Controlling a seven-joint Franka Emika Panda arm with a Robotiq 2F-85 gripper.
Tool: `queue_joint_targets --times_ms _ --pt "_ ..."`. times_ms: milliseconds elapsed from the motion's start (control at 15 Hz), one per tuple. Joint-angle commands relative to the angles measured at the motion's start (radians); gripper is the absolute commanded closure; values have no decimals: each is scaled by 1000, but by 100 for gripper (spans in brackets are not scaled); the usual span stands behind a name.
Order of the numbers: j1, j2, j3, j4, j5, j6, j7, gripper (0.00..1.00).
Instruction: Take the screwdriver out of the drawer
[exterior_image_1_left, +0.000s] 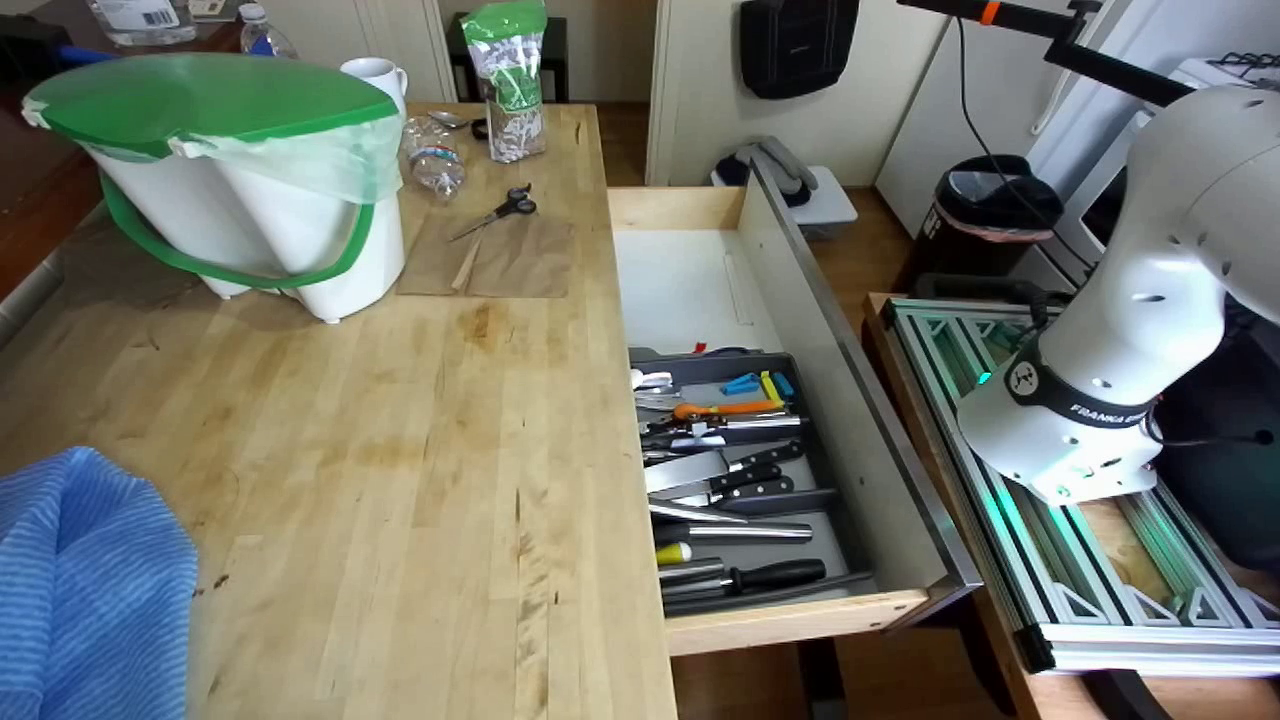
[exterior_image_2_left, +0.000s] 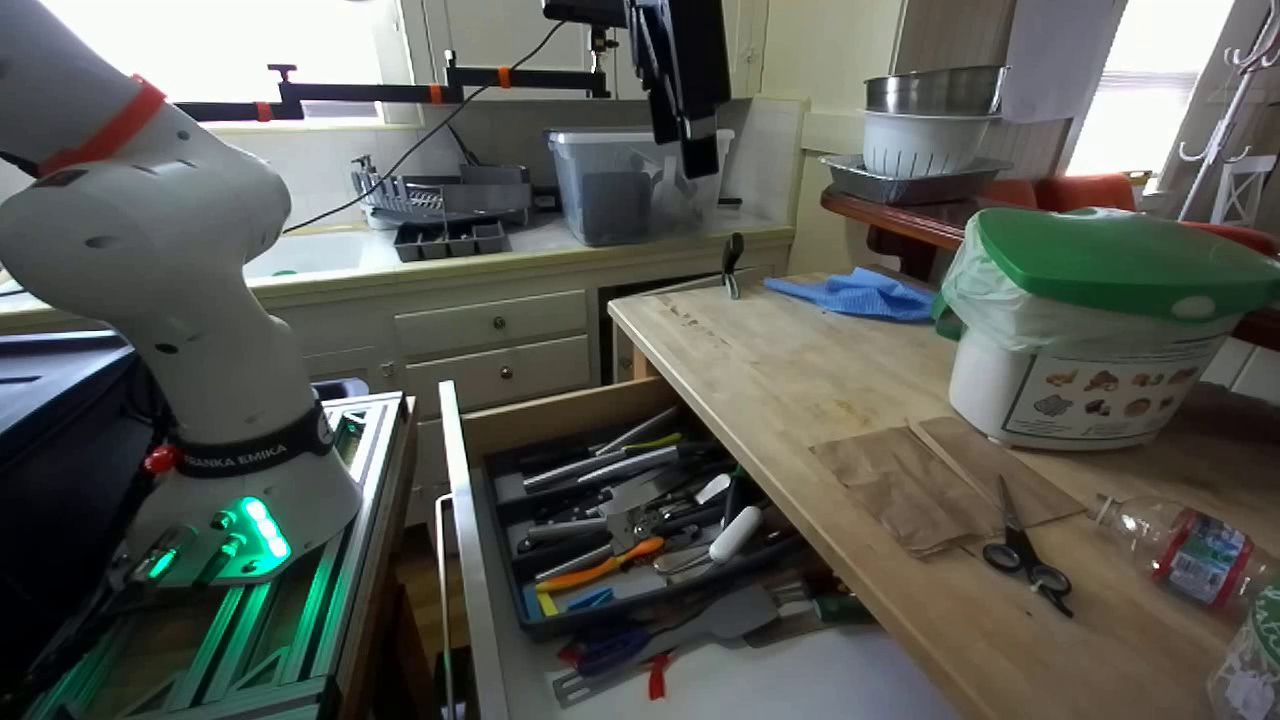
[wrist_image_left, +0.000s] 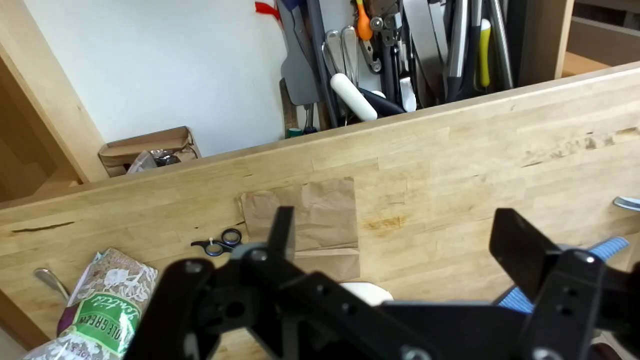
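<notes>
1. The screwdriver (wrist_image_left: 484, 52) lies in the drawer (exterior_image_1_left: 820, 350), inside its dark grey tray (exterior_image_1_left: 700, 370), just past the long drawer-side edge of the bench (exterior_image_1_left: 400, 480) and toward the corner with the clamp (exterior_image_2_left: 732, 270). Its yellow handle shows; the shaft I cannot make out.
2. It is hemmed in: in the wrist view a steel rod (wrist_image_left: 501, 45) runs close along one side and a steel-and-black handle (wrist_image_left: 458, 45) along the other. In an exterior view only its yellow end (exterior_image_1_left: 673, 553) shows, the rest hidden by the bench's edge.
3. Farther along the tray come black-handled knives (exterior_image_1_left: 755, 476) and an orange-handled tool (exterior_image_1_left: 740, 408). A white handle (wrist_image_left: 353, 96) lies aslant by the bench's edge; a grey spatula (wrist_image_left: 300, 82) lies outside the tray.
4. The hand (wrist_image_left: 395, 222) is over the bench, fingers spread wide, holding nothing.
5. Near the bench's drawer-side edge lies brown paper (exterior_image_1_left: 540, 265), the blades of the scissors (exterior_image_1_left: 512, 204) over it. The plastic bag (exterior_image_1_left: 510, 90) and bottle (exterior_image_1_left: 437, 165) are toward the end edge farthest from the clamp.
6. The green-lidded bin (exterior_image_1_left: 330, 220) stands toward the opposite long edge; the blue cloth (exterior_image_1_left: 95, 590) lies toward the clamp's end.
</notes>
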Motion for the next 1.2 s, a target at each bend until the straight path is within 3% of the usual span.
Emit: queue_joint_targets --times_ms 0,467,733,1133 --pt "-24 5 18 2 13 -2 -11 0" --pt "-20 1 11 -22 21 18 -27 0" --pt "-22 -25 -2 -128 0 134 -105 0" --pt "-36 -22 -53 -267 1 396 -228 0"
